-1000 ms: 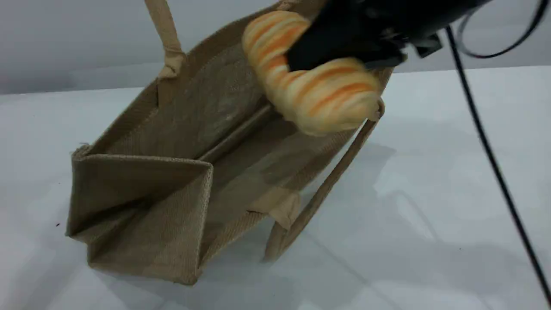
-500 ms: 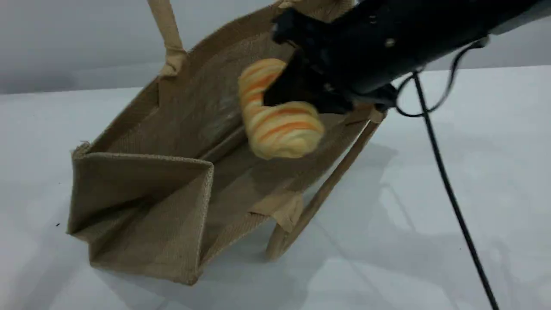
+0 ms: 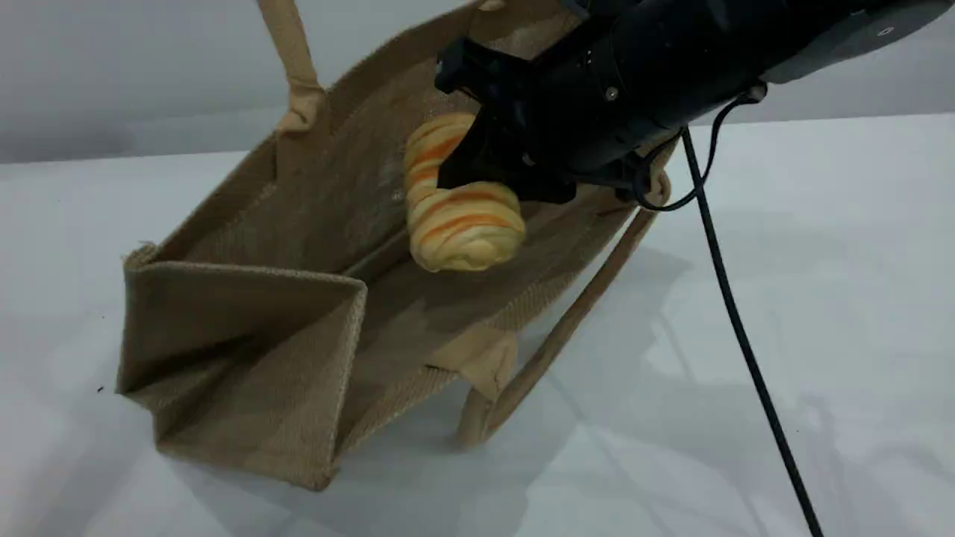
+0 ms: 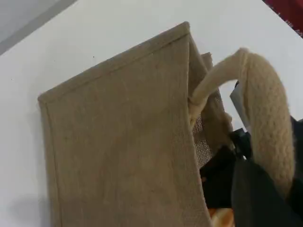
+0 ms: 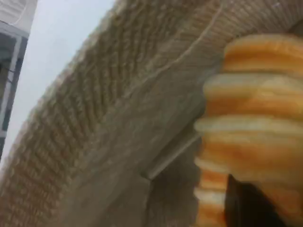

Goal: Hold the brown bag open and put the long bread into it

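Note:
The brown bag (image 3: 313,246) rests tilted on the white table with its mouth gaping toward the upper right. One beige handle (image 3: 287,52) runs taut up out of the scene view's top. In the left wrist view that handle (image 4: 267,118) arcs close to the camera toward the bottom right, where my left gripper stays shut on it; the fingers themselves are not clearly separable. My right gripper (image 3: 481,171) is shut on the long bread (image 3: 459,224), which hangs bent inside the bag's mouth. The right wrist view shows the bread (image 5: 251,123) against the bag's inner wall (image 5: 118,118).
The bag's second handle (image 3: 552,335) lies slack on the table (image 3: 821,298) at the bag's lower right. A black cable (image 3: 746,350) droops from the right arm across the table's right side. A grey wall (image 3: 112,74) stands behind the table.
My right gripper has carried the bread down and to the left, from above the bag's rim into its open mouth. The bag and its raised handle have barely shifted.

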You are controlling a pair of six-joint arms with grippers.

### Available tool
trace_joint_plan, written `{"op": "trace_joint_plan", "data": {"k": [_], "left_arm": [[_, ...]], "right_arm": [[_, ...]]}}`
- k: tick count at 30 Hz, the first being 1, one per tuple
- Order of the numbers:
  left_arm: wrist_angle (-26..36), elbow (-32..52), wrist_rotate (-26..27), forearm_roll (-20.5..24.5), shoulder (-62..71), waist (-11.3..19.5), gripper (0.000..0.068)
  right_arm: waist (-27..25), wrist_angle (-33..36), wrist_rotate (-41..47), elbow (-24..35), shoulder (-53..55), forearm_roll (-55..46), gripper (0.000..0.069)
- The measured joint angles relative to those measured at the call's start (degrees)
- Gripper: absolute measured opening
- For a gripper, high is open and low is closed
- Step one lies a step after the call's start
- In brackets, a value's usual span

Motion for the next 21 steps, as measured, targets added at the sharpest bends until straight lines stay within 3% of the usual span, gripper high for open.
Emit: {"op": "trace_joint_plan", "data": {"k": [4, 8, 17, 21], "left_arm": [[0.00, 0.00, 0.00, -0.83, 0.00, 0.00, 0.0083], [0.00, 0.00, 0.00, -0.83, 0.00, 0.00, 0.0083], [0.00, 0.00, 0.00, -0.87, 0.00, 0.00, 0.0083], [0.00, 0.00, 0.00, -0.87, 0.00, 0.00, 0.0083]], "right_arm": [[0.08, -3.00, -0.99, 0.00, 0.00, 0.05, 0.0087], [0.41, -1.53, -4.75, 0.00, 0.00, 0.00, 0.0116], [0.50, 1.45, -10.92, 0.00, -0.14, -0.08, 0.0415], [0.50, 5.38, -12.11, -0.71, -0.86, -0.20, 0.0486]]}}
